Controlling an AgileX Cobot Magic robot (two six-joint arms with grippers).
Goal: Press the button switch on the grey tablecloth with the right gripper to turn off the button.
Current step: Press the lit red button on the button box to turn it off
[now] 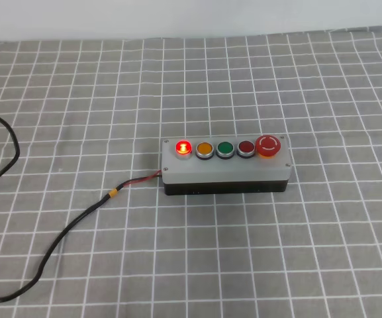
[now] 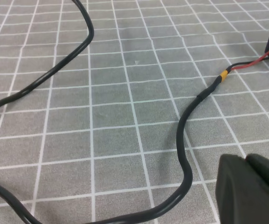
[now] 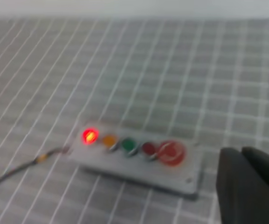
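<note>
**A:** Exterior high view: the light grey rectangular button switch box with a black base (image 1: 225, 167) is seen lying near the middle of the grey fabric tablecloth gridded with thin white lines (image 1: 78, 86). The small round bright red push button with a silver collar (image 1: 183, 148) is lit, at the nine o'clock end of the row of five. Only the dark tip of the left gripper is seen in this view.

**B:** From the right wrist view, blurred, only a dark edge of the bulky black right gripper (image 3: 253, 184) is shown at five o'clock, well apart from the lit button (image 3: 90, 136). How far its jaws are spread cannot be told; nothing is seen held. The same holds for the black left gripper (image 2: 251, 189), of which only a corner is seen.

**A:** What could go wrong?

**B:** The amber round button (image 1: 204, 150) sits just beside the target, so it could be pressed by a slightly offset descent. The box might be tipped or slid by an off-centre push, and the black cable with red wires (image 1: 78, 222), trailing towards eight o'clock, could be snagged.
</note>
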